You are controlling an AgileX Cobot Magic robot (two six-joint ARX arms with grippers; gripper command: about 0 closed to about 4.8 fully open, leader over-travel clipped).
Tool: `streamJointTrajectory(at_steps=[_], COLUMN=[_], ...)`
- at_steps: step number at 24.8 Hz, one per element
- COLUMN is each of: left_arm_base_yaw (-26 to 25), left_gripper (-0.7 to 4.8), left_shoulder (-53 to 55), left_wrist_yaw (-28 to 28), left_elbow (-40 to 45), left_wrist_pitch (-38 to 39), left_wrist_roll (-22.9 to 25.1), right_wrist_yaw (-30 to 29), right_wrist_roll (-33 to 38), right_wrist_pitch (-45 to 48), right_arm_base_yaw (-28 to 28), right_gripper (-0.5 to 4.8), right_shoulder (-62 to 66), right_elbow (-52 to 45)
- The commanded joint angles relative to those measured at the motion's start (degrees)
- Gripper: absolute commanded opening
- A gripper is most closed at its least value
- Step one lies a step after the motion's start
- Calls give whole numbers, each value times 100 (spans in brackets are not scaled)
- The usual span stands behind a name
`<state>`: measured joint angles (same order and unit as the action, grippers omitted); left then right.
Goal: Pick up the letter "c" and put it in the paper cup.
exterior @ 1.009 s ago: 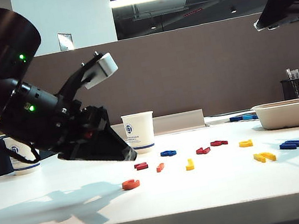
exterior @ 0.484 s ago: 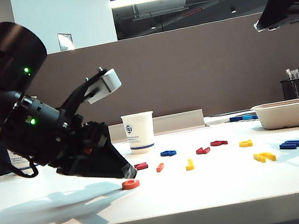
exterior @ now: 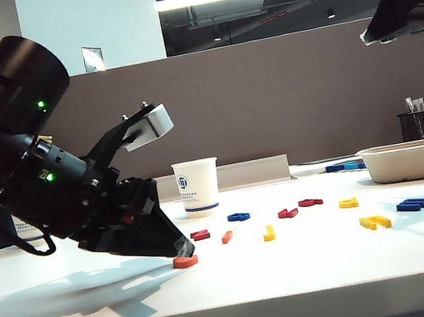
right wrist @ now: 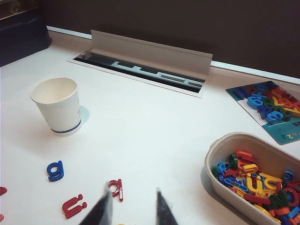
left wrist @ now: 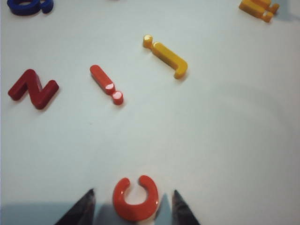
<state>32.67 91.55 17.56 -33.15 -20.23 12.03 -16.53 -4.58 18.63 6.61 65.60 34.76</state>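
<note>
The letter "c" (left wrist: 136, 213) is a small orange-red piece lying flat on the white table, also seen near the table's front (exterior: 185, 261). My left gripper (left wrist: 132, 193) is open and low over the table. One dark fingertip stands on each side of the c, and neither touches it. The white paper cup (exterior: 198, 187) stands upright behind the letters and looks empty from above (right wrist: 57, 105). My right gripper (right wrist: 132, 194) hangs open high at the right (exterior: 375, 33) with nothing between its fingers.
Loose letters lie around: a dark red z (left wrist: 33, 89), an orange-red i (left wrist: 104, 83), a yellow j (left wrist: 168, 55), a blue g (right wrist: 55, 170). A beige tray (right wrist: 220, 154) of letters sits at the right. A second cup (exterior: 28, 232) shows behind the left arm.
My left arm has sunk toward the table, bringing its fingertips down beside the c. The right arm and the letters have not moved.
</note>
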Motion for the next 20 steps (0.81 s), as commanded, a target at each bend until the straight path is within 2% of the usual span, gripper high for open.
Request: streamJointTrajectory(at_steps=[1, 14, 20], left_arm_base_yaw=[-2, 0, 7], left_gripper=[194, 194, 194], left_shoulder=[33, 138, 442], left_wrist_yaw=[0, -83, -74], left_elbow=[-33, -221, -326], left_wrist_pitch=[-129, -210, 42], left_wrist_roll=[17, 17, 17], right_wrist_yaw=[-9, 7, 7], right_wrist_roll=[-22, -142, -146], right_wrist_pitch=[90, 76, 72], right_arm_base_yaw=[4, 4, 4], right_gripper=[117, 117, 117], right_shoulder=[-9, 61, 81], right_elbow=[28, 28, 28])
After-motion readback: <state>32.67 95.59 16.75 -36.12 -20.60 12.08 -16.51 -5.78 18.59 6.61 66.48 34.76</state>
